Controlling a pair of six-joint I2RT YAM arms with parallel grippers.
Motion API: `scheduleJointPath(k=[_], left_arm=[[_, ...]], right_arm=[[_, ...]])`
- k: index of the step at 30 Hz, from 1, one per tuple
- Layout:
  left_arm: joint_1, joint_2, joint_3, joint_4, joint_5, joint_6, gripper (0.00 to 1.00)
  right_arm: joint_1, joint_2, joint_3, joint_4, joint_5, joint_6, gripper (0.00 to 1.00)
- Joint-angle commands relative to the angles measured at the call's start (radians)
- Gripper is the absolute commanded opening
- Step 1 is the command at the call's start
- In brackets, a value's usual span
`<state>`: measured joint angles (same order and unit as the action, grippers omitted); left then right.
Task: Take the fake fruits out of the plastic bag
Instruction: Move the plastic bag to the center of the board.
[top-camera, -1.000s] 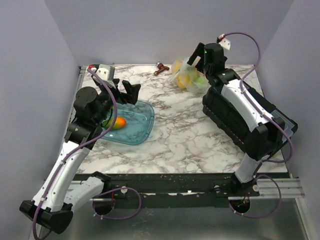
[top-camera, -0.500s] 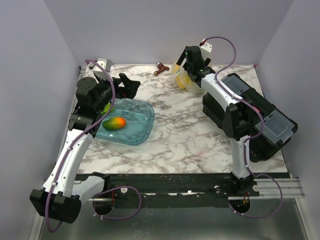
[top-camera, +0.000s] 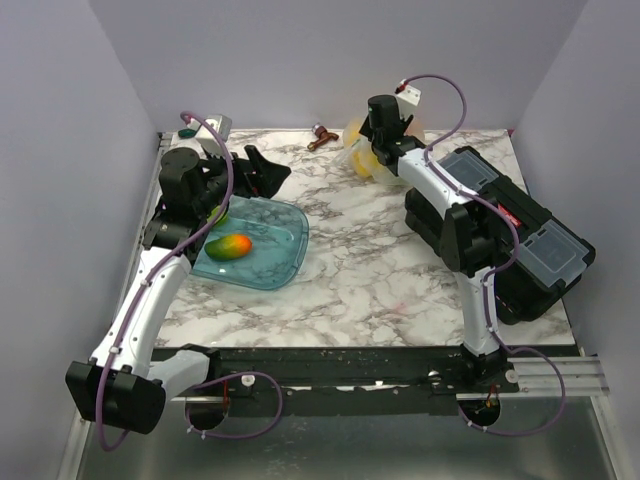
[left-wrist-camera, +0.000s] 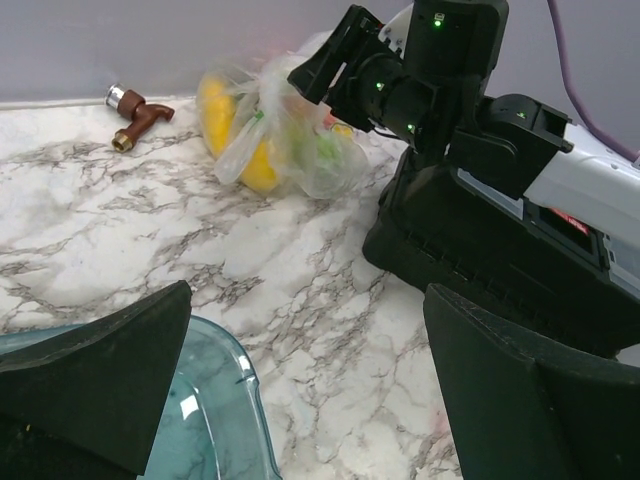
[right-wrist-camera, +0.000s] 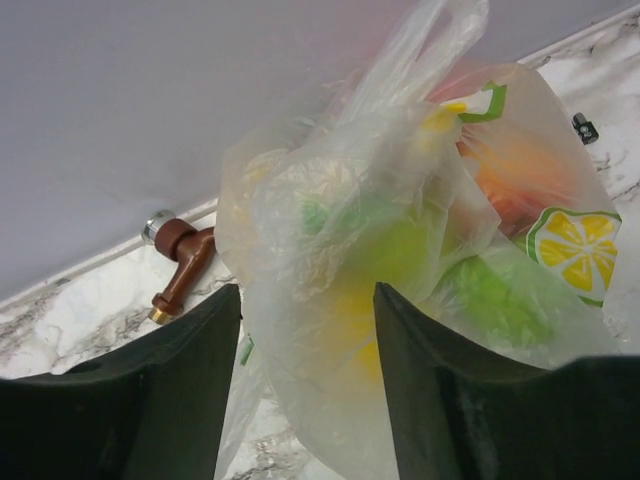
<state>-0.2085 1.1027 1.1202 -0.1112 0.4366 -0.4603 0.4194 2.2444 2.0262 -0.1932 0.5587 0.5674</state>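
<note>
The plastic bag (top-camera: 360, 152) lies crumpled at the back of the table, near the wall. It holds fake fruits: yellow (left-wrist-camera: 262, 165), green (right-wrist-camera: 490, 300) and orange (right-wrist-camera: 520, 170) shapes show through it. My right gripper (top-camera: 368, 138) is on the bag, and in the right wrist view its fingers (right-wrist-camera: 307, 295) stand apart on either side of a bulge of the plastic bag (right-wrist-camera: 400, 200), which fills the gap. My left gripper (top-camera: 262, 172) is wide open and holds nothing, hovering over the far edge of the teal tray (top-camera: 285, 225). An orange-green fake fruit (top-camera: 229, 246) lies in the tray.
A brown tap-shaped fitting (top-camera: 320, 135) lies by the back wall, just left of the bag. A bulky black case lies on the right side of the table. A green fruit (top-camera: 217, 215) shows partly behind the left arm.
The right arm swung left over the bag and its jaws narrowed around the plastic. The left arm sank a little and shifted aside.
</note>
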Motion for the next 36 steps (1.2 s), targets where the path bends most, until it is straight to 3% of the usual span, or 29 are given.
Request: scheduleJointPath(k=[1,7,18,22,25,27,36], left_arm=[[0.008,0.008,0.034,0.017,0.031,-0.002,0.99],[0.009,0.044,0.052,0.005,0.056,-0.006,0.99],[0.007,0.059,0.062,-0.004,0.066,-0.003,0.99],[0.008,0.054,0.068,-0.012,0.072,-0.002,0.99],[0.007,0.049,0.064,-0.007,0.067,-0.005,0.99],[0.006,0.052,0.062,0.001,0.08,-0.015,0.99],[0.001,0.09,0.066,0.012,0.118,-0.041,0.99]], right_arm=[[0.004,0.021,-0.021,0.029,-0.04,-0.031,0.54],[0.004,0.002,-0.039,-0.015,-0.102,-0.053,0.37],[0.003,0.009,-0.045,-0.037,-0.092,-0.077,0.29],[0.004,-0.003,-0.069,-0.035,-0.13,-0.086,0.19],[0.004,-0.006,-0.062,-0.049,-0.181,-0.095,0.02],[0.005,-0.018,-0.063,-0.087,-0.216,-0.082,0.01],[0.01,-0.266,-0.427,0.024,-0.517,-0.129,0.01]])
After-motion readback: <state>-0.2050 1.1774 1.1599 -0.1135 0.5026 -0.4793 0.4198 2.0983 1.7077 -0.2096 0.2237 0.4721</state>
